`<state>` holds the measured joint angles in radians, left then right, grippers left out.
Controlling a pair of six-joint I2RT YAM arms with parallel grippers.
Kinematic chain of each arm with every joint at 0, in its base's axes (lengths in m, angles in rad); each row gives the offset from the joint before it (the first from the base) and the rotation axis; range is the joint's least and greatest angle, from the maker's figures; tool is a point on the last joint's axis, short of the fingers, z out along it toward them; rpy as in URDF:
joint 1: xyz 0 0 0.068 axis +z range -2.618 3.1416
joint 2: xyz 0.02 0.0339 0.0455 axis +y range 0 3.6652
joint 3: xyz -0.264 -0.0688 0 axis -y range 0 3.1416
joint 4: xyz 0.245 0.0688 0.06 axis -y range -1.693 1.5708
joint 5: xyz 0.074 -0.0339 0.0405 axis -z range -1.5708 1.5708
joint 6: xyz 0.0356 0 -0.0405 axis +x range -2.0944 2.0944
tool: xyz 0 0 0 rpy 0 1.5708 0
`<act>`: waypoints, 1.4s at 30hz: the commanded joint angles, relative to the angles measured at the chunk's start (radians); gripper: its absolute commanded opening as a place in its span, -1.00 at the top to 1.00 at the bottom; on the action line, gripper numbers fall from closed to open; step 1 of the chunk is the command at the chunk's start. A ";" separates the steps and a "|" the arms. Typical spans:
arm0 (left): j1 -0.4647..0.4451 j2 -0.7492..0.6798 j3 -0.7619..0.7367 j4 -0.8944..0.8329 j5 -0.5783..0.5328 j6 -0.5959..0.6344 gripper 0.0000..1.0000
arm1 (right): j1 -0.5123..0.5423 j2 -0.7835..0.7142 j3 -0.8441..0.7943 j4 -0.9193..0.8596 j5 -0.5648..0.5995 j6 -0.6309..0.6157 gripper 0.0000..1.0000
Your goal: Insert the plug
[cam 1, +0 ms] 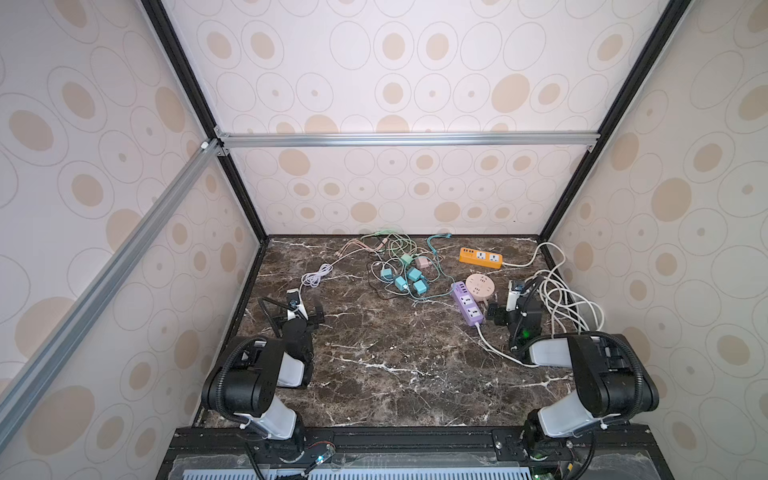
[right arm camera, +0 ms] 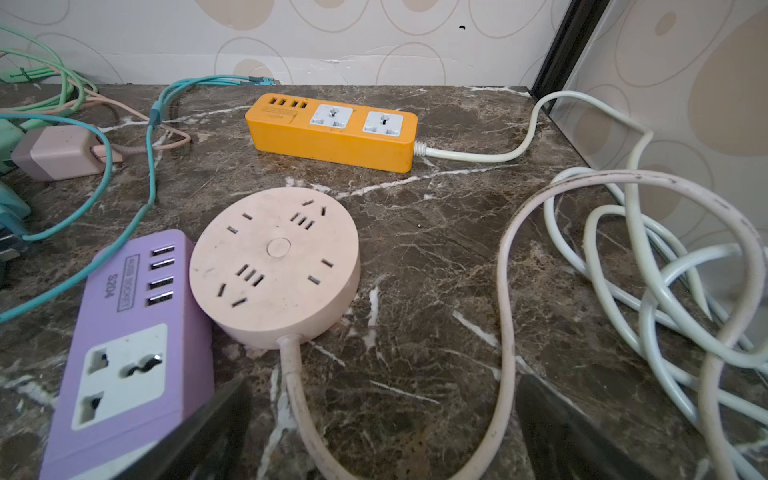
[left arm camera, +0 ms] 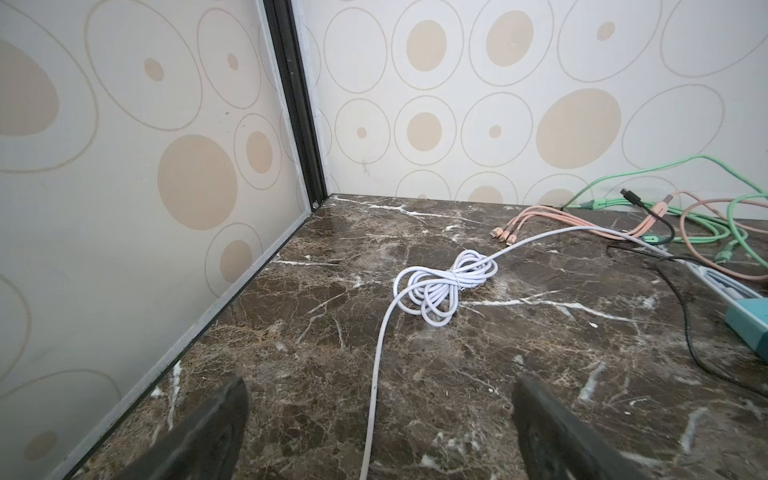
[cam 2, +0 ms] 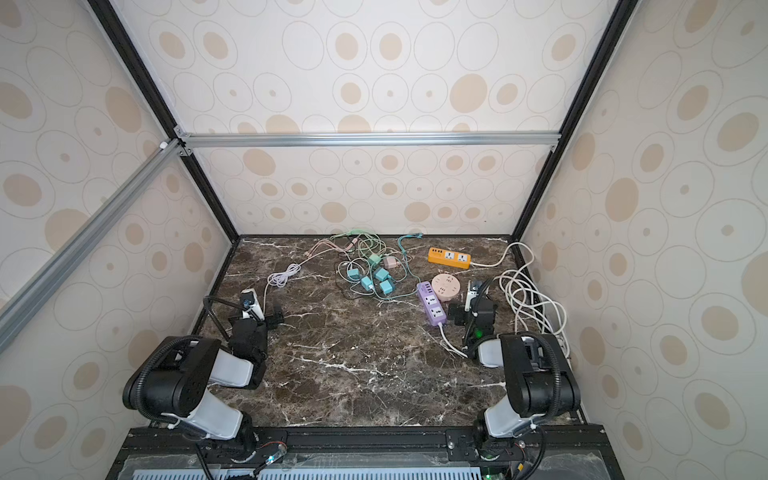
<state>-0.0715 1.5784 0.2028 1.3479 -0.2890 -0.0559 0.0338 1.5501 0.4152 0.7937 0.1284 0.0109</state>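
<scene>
Several small charger plugs, teal [cam 1: 401, 282], green [cam 1: 406, 259] and pink [cam 1: 423, 262], lie in a tangle of thin cables at the back middle of the marble table [cam 1: 395, 374]. The right wrist view shows the pink plug [right arm camera: 58, 156]. A purple power strip [cam 1: 468, 303] [right arm camera: 129, 353], a round pink socket [cam 1: 480, 286] [right arm camera: 274, 262] and an orange strip [cam 1: 481, 257] [right arm camera: 332, 129] lie right of them. My right gripper [cam 1: 509, 305] [right arm camera: 383, 384] stands open just right of the purple strip, holding nothing. My left gripper [cam 1: 305, 309] [left arm camera: 382, 384] is open low at the left, also holding nothing.
A bundled white cable [cam 1: 316, 276] [left arm camera: 444, 286] lies ahead of the left gripper, its tail running on the table between the fingers. The pink socket's cord [right arm camera: 299, 395] loops under the right gripper. Thick white cords [cam 1: 569, 303] pile against the right wall. Walls enclose three sides.
</scene>
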 commanded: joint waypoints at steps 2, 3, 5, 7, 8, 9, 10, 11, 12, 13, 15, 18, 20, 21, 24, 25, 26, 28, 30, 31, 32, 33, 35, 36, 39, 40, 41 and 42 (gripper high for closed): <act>0.008 0.003 0.009 0.037 0.007 0.019 -0.97 | 0.007 -0.018 -0.007 0.022 0.005 0.002 -0.99; 0.009 0.003 0.009 0.037 0.007 0.019 -0.97 | 0.007 -0.017 -0.007 0.021 0.005 0.003 -0.99; 0.008 0.003 0.009 0.037 0.007 0.019 -0.97 | 0.006 -0.018 -0.007 0.022 0.005 0.002 -0.99; 0.007 0.003 0.009 0.037 0.007 0.019 -0.97 | 0.007 -0.017 -0.007 0.021 0.005 0.002 -0.99; 0.008 0.003 0.009 0.037 0.007 0.019 -0.97 | 0.006 -0.018 -0.007 0.022 0.005 0.002 -0.99; 0.008 0.003 0.009 0.037 0.007 0.019 -0.97 | 0.006 -0.018 -0.007 0.021 0.006 0.003 -0.99; 0.010 0.003 0.009 0.037 0.006 0.019 -0.97 | 0.007 -0.018 -0.007 0.021 0.006 0.002 -0.99; 0.008 0.003 0.009 0.037 0.007 0.019 -0.97 | 0.006 -0.018 -0.008 0.021 0.005 0.002 -0.99; 0.008 0.003 0.009 0.037 0.007 0.019 -0.97 | 0.006 -0.018 -0.007 0.021 0.005 0.003 -0.99; 0.008 0.003 0.009 0.037 0.007 0.019 -0.97 | 0.006 -0.018 -0.007 0.021 0.006 0.001 -0.99; 0.008 0.003 0.009 0.037 0.007 0.019 -0.97 | 0.007 -0.018 -0.007 0.022 0.005 0.002 -0.99; 0.007 0.003 0.009 0.037 0.006 0.019 -0.97 | 0.007 -0.018 -0.007 0.021 0.006 0.003 -0.99; 0.008 0.003 0.010 0.037 0.007 0.019 -0.97 | 0.006 -0.017 -0.007 0.021 0.005 0.003 -1.00; 0.007 0.003 0.009 0.036 0.007 0.019 -0.97 | 0.006 -0.018 -0.007 0.021 0.005 0.002 -0.99; 0.008 0.003 0.009 0.037 0.006 0.019 -0.97 | 0.006 -0.018 -0.007 0.022 0.005 0.002 -0.99; 0.008 0.003 0.009 0.037 0.006 0.019 -0.97 | 0.006 -0.017 -0.006 0.021 0.005 0.001 -0.99; 0.008 0.003 0.009 0.038 0.006 0.019 -0.97 | 0.008 -0.016 -0.006 0.021 0.006 0.001 -0.99; 0.007 0.003 0.009 0.039 0.007 0.019 -0.97 | 0.008 -0.018 -0.006 0.019 0.006 0.001 -0.99; 0.008 0.003 0.009 0.037 0.007 0.018 -0.97 | 0.008 -0.016 -0.006 0.020 0.006 0.000 -0.99; 0.008 0.003 0.011 0.033 0.008 0.018 -0.97 | 0.008 -0.017 -0.006 0.020 0.006 0.000 -0.99; 0.008 0.003 0.012 0.031 0.008 0.018 -0.97 | 0.008 -0.018 -0.006 0.019 0.006 0.001 -0.99; 0.007 0.003 0.012 0.032 0.008 0.018 -0.97 | 0.008 -0.018 -0.006 0.021 0.006 0.000 -0.99; 0.008 0.002 0.010 0.034 0.008 0.018 -0.97 | 0.009 -0.018 -0.006 0.022 0.005 0.001 -0.99; 0.007 0.002 0.009 0.037 0.008 0.019 -0.97 | 0.008 -0.019 -0.008 0.022 0.005 0.003 -0.99; 0.001 -0.035 0.010 0.004 0.111 0.068 -0.97 | 0.008 -0.036 -0.013 0.035 -0.019 -0.009 -0.99; -0.003 -0.066 0.011 -0.019 0.113 0.077 -0.97 | 0.008 -0.059 -0.008 0.008 -0.029 -0.011 -0.99; -0.012 -0.110 0.021 -0.072 0.082 0.077 -0.97 | 0.008 -0.090 0.003 -0.044 -0.034 -0.011 -0.99; -0.019 -0.153 0.034 -0.129 0.058 0.077 -0.97 | 0.007 -0.120 0.018 -0.098 -0.026 -0.005 -0.99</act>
<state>-0.0799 1.5200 0.2031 1.2945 -0.2329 -0.0231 0.0338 1.5055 0.4137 0.7628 0.1139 0.0105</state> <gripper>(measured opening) 0.984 0.992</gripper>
